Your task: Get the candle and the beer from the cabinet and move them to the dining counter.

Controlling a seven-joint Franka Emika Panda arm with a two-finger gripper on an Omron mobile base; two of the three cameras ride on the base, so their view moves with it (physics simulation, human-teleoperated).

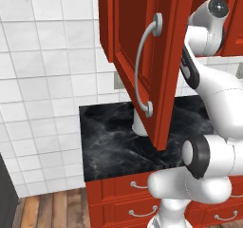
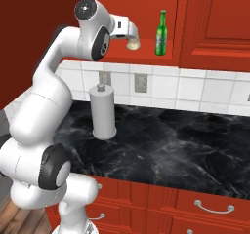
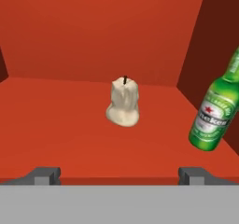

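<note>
Cabinet (image 2: 205,23) shelf, frame centre: candle (image 3: 124,102) ahead of spread claw (image 3: 119,174); advance straight, straddle its base, avoiding beer (image 3: 215,111) at right.

Sitting on the black marble counter (image 2: 185,150) in front of me is a grey paper towel holder (image 2: 103,112), upright near the white tile wall (image 1: 42,80). Two outlets (image 2: 140,83) behind it (side by side), and red drawers (image 2: 195,208) with silver handles below.
</note>
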